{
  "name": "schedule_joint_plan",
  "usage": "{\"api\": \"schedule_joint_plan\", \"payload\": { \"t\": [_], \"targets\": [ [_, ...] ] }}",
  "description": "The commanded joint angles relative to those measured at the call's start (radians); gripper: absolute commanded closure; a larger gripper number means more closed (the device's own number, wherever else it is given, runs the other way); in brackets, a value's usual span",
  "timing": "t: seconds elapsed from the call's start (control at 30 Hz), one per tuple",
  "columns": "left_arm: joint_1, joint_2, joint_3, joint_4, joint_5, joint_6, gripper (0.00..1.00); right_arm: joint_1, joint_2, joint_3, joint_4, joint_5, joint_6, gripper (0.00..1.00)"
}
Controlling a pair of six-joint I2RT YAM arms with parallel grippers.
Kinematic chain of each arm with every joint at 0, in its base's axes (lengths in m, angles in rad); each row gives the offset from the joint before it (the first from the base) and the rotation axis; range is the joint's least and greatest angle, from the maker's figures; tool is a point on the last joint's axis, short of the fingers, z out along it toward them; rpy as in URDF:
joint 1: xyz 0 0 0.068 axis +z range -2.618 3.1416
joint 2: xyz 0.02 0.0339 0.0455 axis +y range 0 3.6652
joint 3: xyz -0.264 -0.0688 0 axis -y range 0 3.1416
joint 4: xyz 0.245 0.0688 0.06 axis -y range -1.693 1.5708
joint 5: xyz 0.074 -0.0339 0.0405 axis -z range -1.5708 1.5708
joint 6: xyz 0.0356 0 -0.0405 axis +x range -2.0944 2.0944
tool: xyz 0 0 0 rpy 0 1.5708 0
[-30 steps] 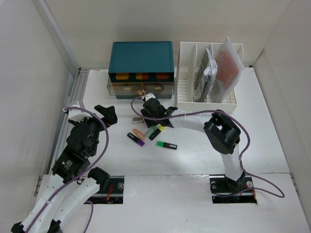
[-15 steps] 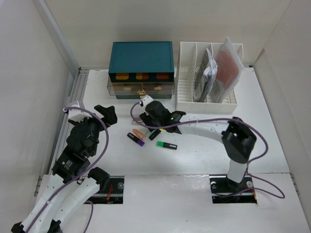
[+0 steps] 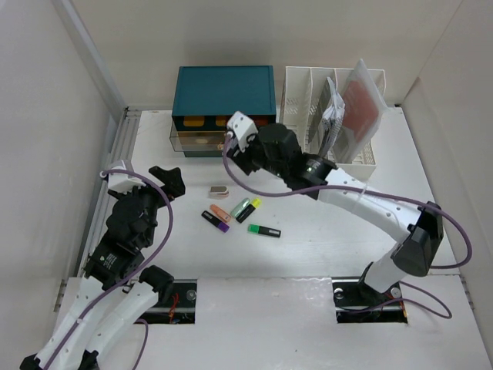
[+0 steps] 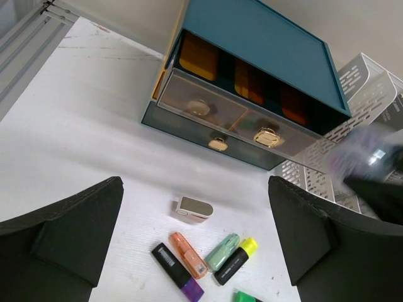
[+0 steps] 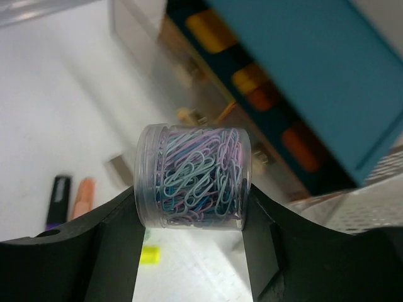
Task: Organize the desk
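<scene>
Left gripper [image 3: 169, 182] hangs over the left of the desk [image 3: 431, 200], jaws wide apart, holding nothing. Just right of it lie a small white case [image 3: 219, 191] and five highlighters [image 3: 240, 206] — loose and close together mid-desk. Beyond them the right gripper [image 5: 192, 214] clamps a clear jar of paper clips [image 5: 194, 167] — held in front of the teal drawer cabinet [image 3: 223, 91]. A white file rack [image 3: 327, 146] stands just beside the cabinet, farther right

Top view overlooks the desk [image 3: 323, 239]; close wrist views probably share cabinet [image 4: 264, 44].
</scene>
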Motion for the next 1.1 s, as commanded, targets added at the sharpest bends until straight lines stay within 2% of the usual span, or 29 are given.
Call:
{"api": "schedule_joint_plan", "payload": {
  "t": [0.0,0.1,0.23,0.37,0.83,1.07],
  "targets": [
    [0.006,-0.002,-0.002,0.048,0.007,0.013,0.0,-0.059,0.008,0.146,0.054,0.042,-0.02,1.0],
    [0.006,-0.002,-0.002,0.048,0.007,0.013,0.0,-0.114,0.052,0.197,0.054,0.111,0.079,1.0],
    [0.006,0.008,-0.002,0.048,0.016,0.013,0.0,-0.168,0.092,0.232,0.054,0.122,0.239,1.0],
    [0.006,0.008,-0.002,0.048,0.016,0.013,0.0,-0.184,0.13,0.254,0.034,0.102,0.317,1.0],
    [0.006,0.008,-0.002,0.048,0.016,0.013,0.0,-0.193,0.207,0.274,-0.015,0.133,0.42,1.0],
    [0.006,0.008,-0.002,0.048,0.016,0.013,0.0,-0.202,0.238,0.292,-0.04,0.096,0.431,0.78]
  ]
}}
